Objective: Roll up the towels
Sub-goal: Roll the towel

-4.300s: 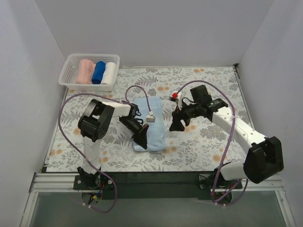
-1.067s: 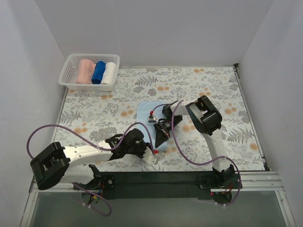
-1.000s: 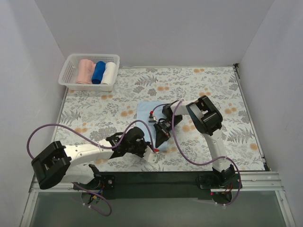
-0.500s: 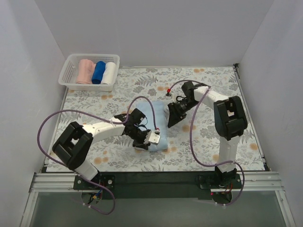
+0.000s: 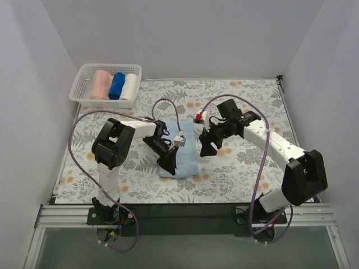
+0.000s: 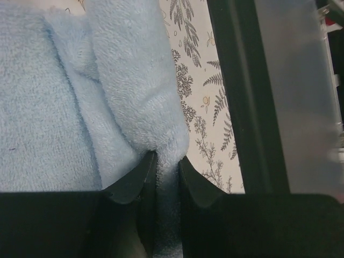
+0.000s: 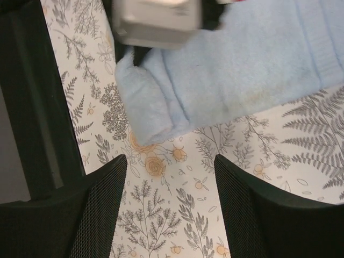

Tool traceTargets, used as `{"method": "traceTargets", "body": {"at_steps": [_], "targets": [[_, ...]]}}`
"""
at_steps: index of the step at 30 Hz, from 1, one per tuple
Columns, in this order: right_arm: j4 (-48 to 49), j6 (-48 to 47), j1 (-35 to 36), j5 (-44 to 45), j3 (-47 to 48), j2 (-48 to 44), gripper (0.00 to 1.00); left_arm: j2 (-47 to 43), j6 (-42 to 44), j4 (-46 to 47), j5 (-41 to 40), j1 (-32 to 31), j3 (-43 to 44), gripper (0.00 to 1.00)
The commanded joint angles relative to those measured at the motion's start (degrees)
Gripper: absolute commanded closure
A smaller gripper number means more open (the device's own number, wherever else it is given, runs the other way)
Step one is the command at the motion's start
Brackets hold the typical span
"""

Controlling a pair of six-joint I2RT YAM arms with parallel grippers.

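Note:
The light-blue towel lies on the flowered cloth mid-table, with one end folded over into a thick lip. My left gripper is at the towel's near left corner, shut on a fold of it. The terry fills the gap between the fingers. My right gripper hangs just right of the towel, open. Only bare cloth lies between its mesh-padded fingers. In the right wrist view the right gripper is a short way off the towel's rolled end. A pink rolled towel lies in the basket.
A white basket at the far left corner also holds a dark blue roll and a white roll. The left wrist's white camera block sits over the towel. Purple cables loop above both arms. White walls enclose the table.
My right gripper has opened, let go of the towel and drawn back to its right side. My left gripper keeps its pinch on the towel's near edge.

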Motion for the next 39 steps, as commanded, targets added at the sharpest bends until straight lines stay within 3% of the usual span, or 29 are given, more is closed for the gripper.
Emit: {"method": "traceTargets", "body": {"at_steps": [1,8,12,16,19,23,25,26,28,33,34,37,38,39], "targets": [[8.8,-2.1,7.0,9.0,-5.3,-4.6,0.38,7.2,3.5,-7.2,-8.5,1.1,1.3,0.97],[24.1,-4.9,22.9,22.6,-12.2,-4.5,0.36,13.2,4.0,-9.1,-8.6,2.3,7.8,0.96],[30.5,-6.6,26.9,27.6,-15.5,-1.3,0.36,14.6,3.8,-9.2,-8.8,2.7,10.0,0.96],[32.2,-6.9,29.0,26.7,-17.0,3.0,0.38,15.2,3.5,-8.7,-9.0,3.1,10.7,0.95],[33.0,-7.1,29.6,25.8,-18.9,4.5,0.44,14.9,3.3,-7.7,-8.8,3.6,10.2,0.94],[32.9,-6.9,29.6,25.5,-19.9,7.4,0.76,14.1,2.5,-6.8,-8.1,4.4,9.5,0.92],[31.8,-6.8,29.6,25.0,-19.5,8.1,0.88,12.5,2.4,-6.0,-7.4,4.8,8.6,0.86],[30.7,-6.8,29.5,24.6,-19.1,8.8,0.98,11.6,2.0,-5.4,-7.2,5.5,8.1,0.78],[27.2,-6.8,29.2,21.9,-18.4,8.9,0.99,8.0,0.7,-3.5,-6.7,6.4,6.4,0.66],[16.4,-6.7,25.8,9.6,-13.0,11.8,0.99,-0.6,-1.5,0.8,-6.1,10.9,2.8,0.51],[12.6,-6.7,25.1,7.6,-12.0,12.7,0.99,-3.5,-2.4,1.4,-6.1,11.6,1.6,0.40],[7.0,-5.6,22.0,1.0,-7.5,17.4,0.99,-9.2,-4.5,3.2,-5.2,14.3,0.6,0.38],[5.9,-5.2,20.7,-0.2,-6.5,19.8,0.99,-10.9,-5.4,4.0,-4.9,15.5,-0.1,0.26],[5.3,-4.0,20.1,-2.8,-4.7,21.1,0.99,-14.5,-6.2,5.8,-5.2,16.0,-0.6,0.25]]}}
